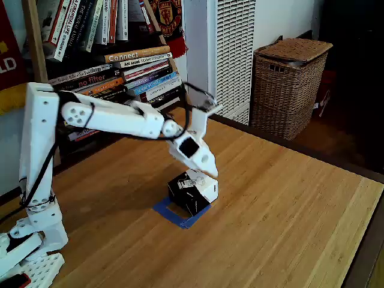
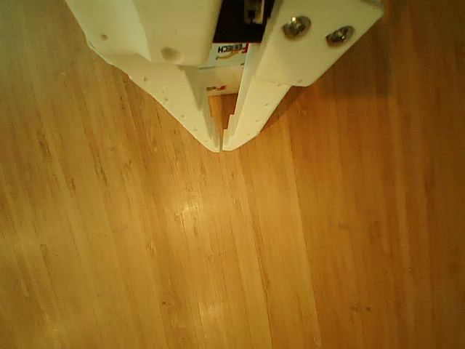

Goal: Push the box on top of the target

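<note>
Black-sided box (image 1: 192, 192) with white printed top sits on the wood table (image 1: 288, 204), mostly over the target (image 1: 180, 215). Blue tape shows only at the near and left edges in the fixed view, so the box looks shifted a bit toward the far right of the square; it is not centred. Far tape edges are hidden behind the box.

Step in hand: final nudge. Judgement: a short, slow push from the far side back toward the visible tape corner should do it, with contact low on the side wall so the light cardboard slides rather than tips. Push square to the face to avoid rotating it.

Gripper (image 1: 209, 175) is down at table level on the box's far side, touching or just beside it; exact contact unclear. In the other view the gripper (image 2: 221, 145) points down at bare wood, fingertips meeting at a point, jaws closed on nothing. White arm (image 1: 114, 117) reaches out nearly level from its base at left, wrist bent steeply down.
</note>
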